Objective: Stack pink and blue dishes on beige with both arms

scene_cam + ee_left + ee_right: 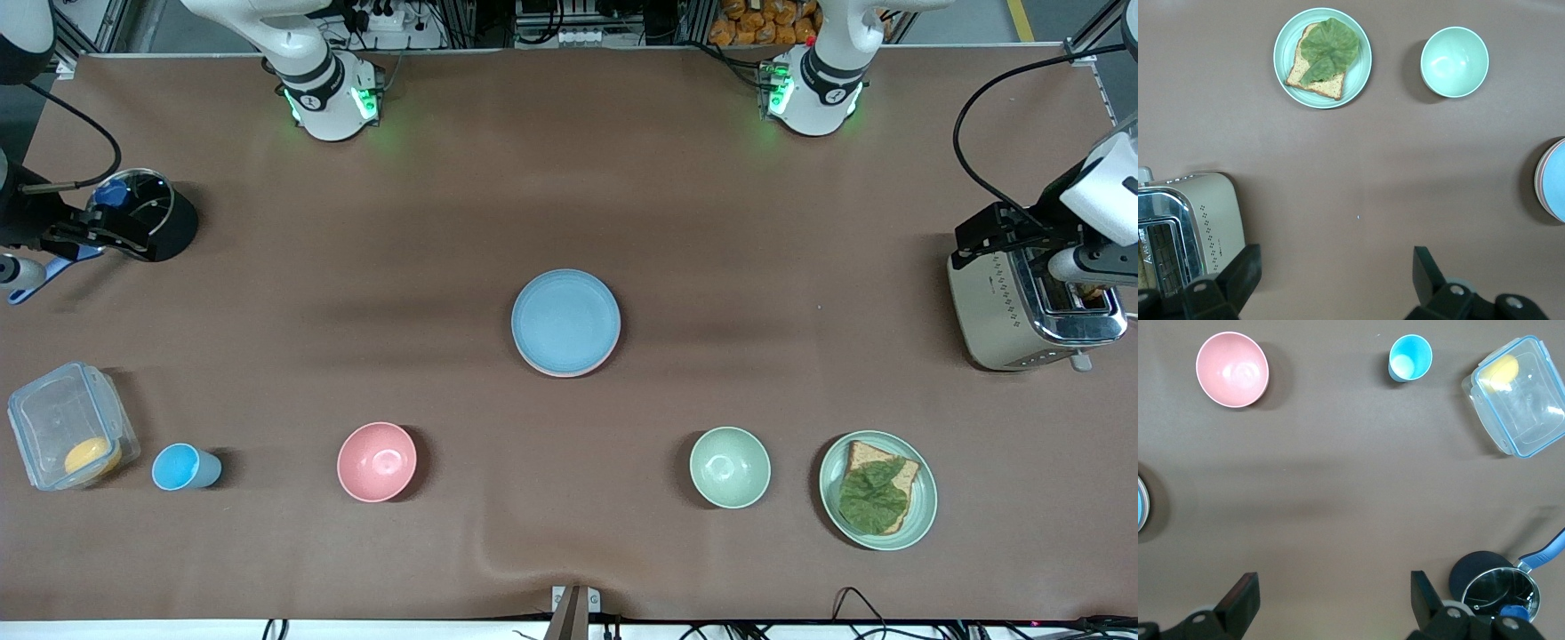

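The task looks close to finished, if not finished. The flat round light blue matte plate (565,318) lies on top of a stack at the middle of the brown table (711,222). Under it only the rim of the flat pastel pink plate (564,372) shows. We cannot make out the cream-beige plate in any view. If it is at the bottom of the stack, the two plates above hide it, and nothing beige lies elsewhere on the table. As far as we can judge, what is left is at most to confirm that the stack sits true.

Both arms are drawn well away from the stack. The left hand (1000,229) hangs over the silver toaster (996,311) at the left arm's end of the table, its fingers spread and holding nothing. The right hand (89,233) hangs over the black pot with a glass lid (164,227) at the right arm's end, also spread and empty.

There is wide bare table all round the stack. The deep pink bowl (377,461) and the pale green bowl (730,467) stand nearer to the front camera, well apart from the stack.
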